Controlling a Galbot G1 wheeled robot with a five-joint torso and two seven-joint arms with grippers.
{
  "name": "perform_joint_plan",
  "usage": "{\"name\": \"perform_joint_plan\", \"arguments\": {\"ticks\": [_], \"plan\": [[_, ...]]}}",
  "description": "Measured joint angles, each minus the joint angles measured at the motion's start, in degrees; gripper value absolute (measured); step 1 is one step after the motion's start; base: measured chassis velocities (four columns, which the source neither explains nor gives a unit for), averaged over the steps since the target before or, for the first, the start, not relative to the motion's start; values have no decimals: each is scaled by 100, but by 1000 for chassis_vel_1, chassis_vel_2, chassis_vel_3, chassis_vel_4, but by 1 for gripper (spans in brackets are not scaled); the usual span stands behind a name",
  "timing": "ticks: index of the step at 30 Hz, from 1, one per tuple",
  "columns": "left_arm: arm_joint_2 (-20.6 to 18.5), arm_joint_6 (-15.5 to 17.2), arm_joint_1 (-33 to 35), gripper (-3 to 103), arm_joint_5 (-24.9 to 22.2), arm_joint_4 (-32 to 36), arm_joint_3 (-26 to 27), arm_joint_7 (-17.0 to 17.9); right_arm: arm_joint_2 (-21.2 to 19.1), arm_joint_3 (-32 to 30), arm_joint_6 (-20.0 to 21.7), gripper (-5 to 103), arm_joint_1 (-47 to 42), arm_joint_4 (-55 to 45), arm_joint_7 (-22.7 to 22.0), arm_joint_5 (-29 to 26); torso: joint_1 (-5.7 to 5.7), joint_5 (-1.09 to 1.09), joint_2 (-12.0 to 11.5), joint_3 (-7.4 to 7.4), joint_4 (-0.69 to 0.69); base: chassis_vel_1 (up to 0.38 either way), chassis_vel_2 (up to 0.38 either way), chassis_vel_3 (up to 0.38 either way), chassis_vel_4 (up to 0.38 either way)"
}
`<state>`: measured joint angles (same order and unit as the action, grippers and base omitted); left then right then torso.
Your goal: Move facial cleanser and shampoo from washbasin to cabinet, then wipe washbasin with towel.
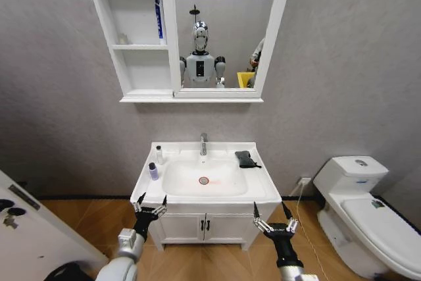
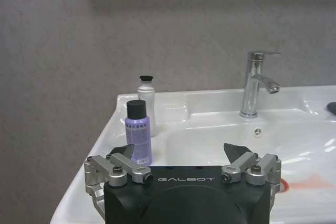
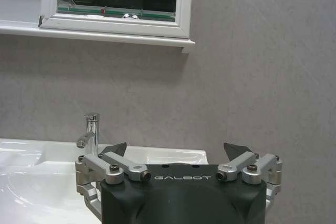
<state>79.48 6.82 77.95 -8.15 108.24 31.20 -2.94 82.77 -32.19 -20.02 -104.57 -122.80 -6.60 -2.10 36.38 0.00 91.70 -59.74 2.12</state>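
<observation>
The white washbasin (image 1: pixel 260 192) stands in the middle under the chrome tap (image 1: pixel 203 143). On its left rim are a purple bottle with a black cap (image 1: pixel 153 171) (image 2: pixel 138 135) and, behind it, a small white bottle (image 1: pixel 158 154) (image 2: pixel 146 98); I cannot tell which is the facial cleanser and which the shampoo. The dark towel (image 1: pixel 245 158) lies on the back right rim. The cabinet (image 1: pixel 135 64) hangs above on the left, joined to the mirror. My left gripper (image 1: pixel 152 201) (image 2: pixel 178 150) is open just in front of the purple bottle. My right gripper (image 1: pixel 271 211) (image 3: pixel 176 149) is open before the basin's front right corner.
A blue tube (image 1: pixel 158 18) stands on the cabinet's upper shelf. Below the basin is a white two-door vanity (image 1: pixel 204 227). A white toilet (image 1: pixel 368 212) stands at the right, and a white surface (image 1: pixel 26 228) at the near left. The floor is wood.
</observation>
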Motion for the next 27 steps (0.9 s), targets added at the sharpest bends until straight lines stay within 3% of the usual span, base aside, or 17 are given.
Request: {"name": "perform_joint_plan", "arguments": {"ticks": [8, 21, 23, 27], "plan": [[8, -170, -1050, 98, -133, -1278, -69, 31, -21, -98, -85, 100, -160, 30, 8, -7, -1, 0, 0, 0, 0, 0, 0, 0, 0], [166, -355, -1943, 97, -94, -2261, -132, 10, -61, -182, -20, 100, -149, -18, 14, -21, -1, 1, 0, 0, 0, 0, 0, 0, 0], [220, -510, -2083, 101, -80, -2476, -84, 8, -73, -204, -32, 100, -165, -3, 13, -51, -2, 1, 0, 0, 1, 0, 0, 0, 0], [284, -663, -2318, 97, -22, -2797, -18, 10, -113, -271, -73, 100, -202, 3, 13, -128, -2, 1, 0, 1, 0, 0, 0, 0, 0]]}}
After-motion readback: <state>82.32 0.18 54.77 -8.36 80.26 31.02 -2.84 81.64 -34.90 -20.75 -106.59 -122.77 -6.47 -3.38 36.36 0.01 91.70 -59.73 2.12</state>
